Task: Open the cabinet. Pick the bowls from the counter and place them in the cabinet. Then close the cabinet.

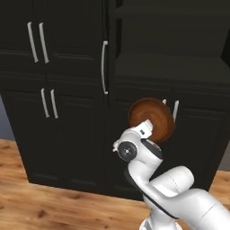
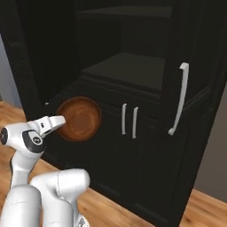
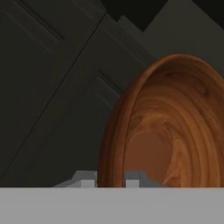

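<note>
While the claw [image 3: 110, 178] pinches the rim of the reddish-brown wooden bowl [image 1: 152, 119], the bowl hangs tilted on edge in front of the open cabinet [image 2: 133, 66] — level with its lower doors. Its dark inner shelf [image 2: 126, 68] lies above and beyond the bowl, so the carry likely goes up, then forward.

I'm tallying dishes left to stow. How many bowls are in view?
1: the reddish-brown bowl, tipped on edge in the pincer before the cabinet's open shelves. Others may be out of frame.
</note>
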